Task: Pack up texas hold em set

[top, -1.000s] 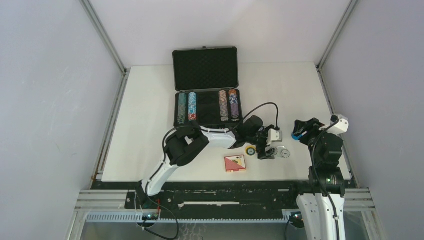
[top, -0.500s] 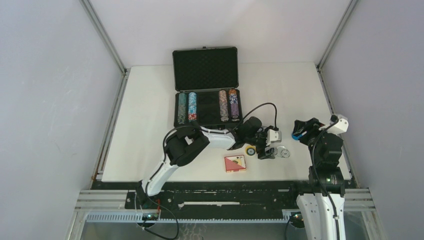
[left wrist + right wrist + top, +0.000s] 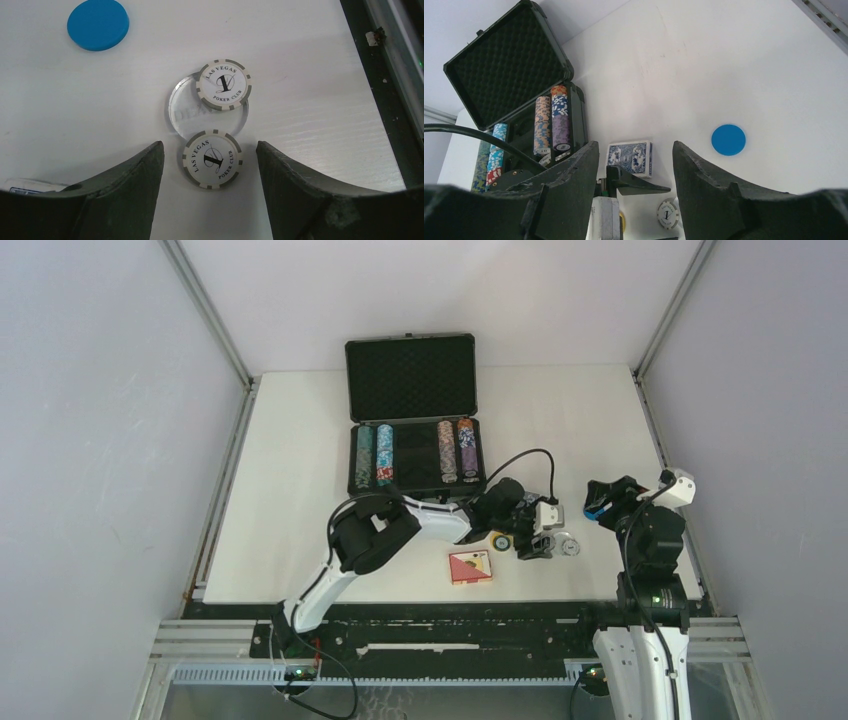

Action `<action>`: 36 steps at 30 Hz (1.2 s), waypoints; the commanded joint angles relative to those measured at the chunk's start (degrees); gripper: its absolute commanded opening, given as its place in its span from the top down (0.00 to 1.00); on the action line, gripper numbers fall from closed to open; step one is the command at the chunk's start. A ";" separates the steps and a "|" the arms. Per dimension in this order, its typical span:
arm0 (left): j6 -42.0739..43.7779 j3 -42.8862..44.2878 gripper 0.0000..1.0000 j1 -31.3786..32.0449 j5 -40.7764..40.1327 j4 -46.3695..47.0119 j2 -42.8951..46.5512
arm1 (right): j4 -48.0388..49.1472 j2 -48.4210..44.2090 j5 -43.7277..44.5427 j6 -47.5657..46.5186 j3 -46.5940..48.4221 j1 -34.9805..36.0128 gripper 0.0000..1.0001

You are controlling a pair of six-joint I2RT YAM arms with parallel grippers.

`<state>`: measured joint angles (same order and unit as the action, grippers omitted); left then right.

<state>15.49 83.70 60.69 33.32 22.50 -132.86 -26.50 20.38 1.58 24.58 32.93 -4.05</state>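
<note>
Straddling a grey-white chip [image 3: 212,160] on the surface [image 3: 310,45], the left gripper [image 3: 209,150] has its jaws apart — likely to pinch it for the open briefcase [image 3: 410,375] farther back; the right gripper [image 3: 635,150] hangs aside, jaws apart.

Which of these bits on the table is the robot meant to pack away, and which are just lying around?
Belongs to the job: black case, chip rows, blue deck, red deck, two loose white chips, clear dealer button, blue disc.

Just there, not part of it: table, metal frame around it.
</note>
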 commanded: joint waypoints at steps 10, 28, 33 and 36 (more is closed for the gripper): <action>-0.71 -2.14 0.40 0.97 -2.38 -4.61 -0.47 | 2.69 -0.26 -0.38 0.62 -0.30 -0.24 0.36; 0.06 -2.23 0.62 0.99 -3.93 -5.80 -0.23 | 2.78 -0.08 -0.53 0.47 -0.27 -0.26 0.35; 0.74 -2.39 0.74 0.93 -4.64 -6.34 0.42 | 2.82 -0.01 -0.62 0.52 -0.32 -0.34 0.35; 1.20 -2.36 0.79 0.93 -4.97 -6.78 0.63 | 2.82 0.05 -0.69 0.51 -0.26 -0.29 0.35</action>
<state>15.44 83.68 61.39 31.75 22.02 -132.64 -26.37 20.36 1.21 24.58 32.91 -4.12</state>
